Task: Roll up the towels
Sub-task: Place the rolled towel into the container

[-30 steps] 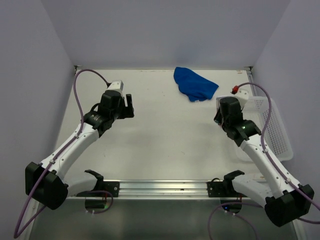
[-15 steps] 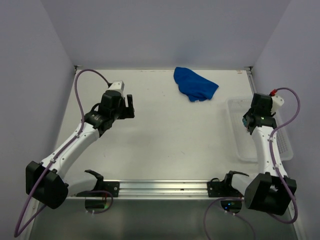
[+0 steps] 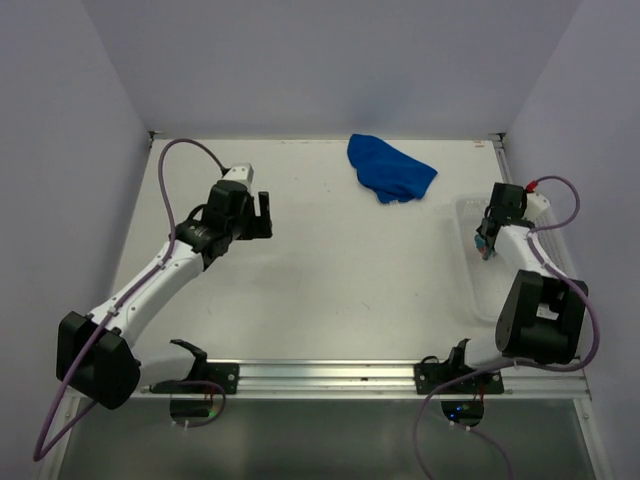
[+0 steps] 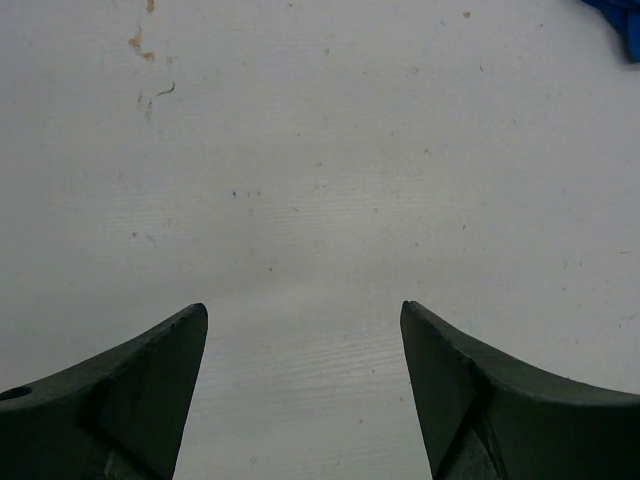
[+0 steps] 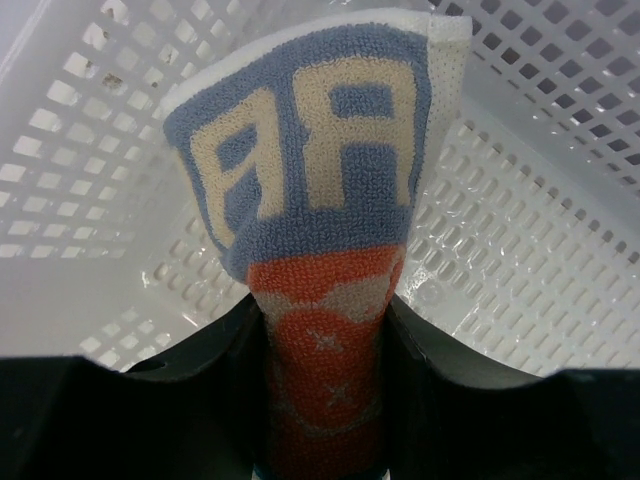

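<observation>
Your right gripper (image 5: 322, 350), clamped on the patterned towel (image 5: 310, 180) standing lengthwise from its jaws over the basket (image 5: 520, 250), table (image 3: 350, 280) to its left; left gripper (image 4: 303, 330) spread, empty

Top camera looks down from six o'clock; both wrist cameras sit close, the left over its table (image 4: 320, 150), the right over its basket (image 5: 520, 250).

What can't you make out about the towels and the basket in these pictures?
Patterned towel: its lower end is hidden between the right tool's fingers in the right wrist view, and folds hide most of the lettering.
Blue towel: cut off by the top right corner of the left wrist view.
Basket: the right arm covers much of it in the top view.
</observation>
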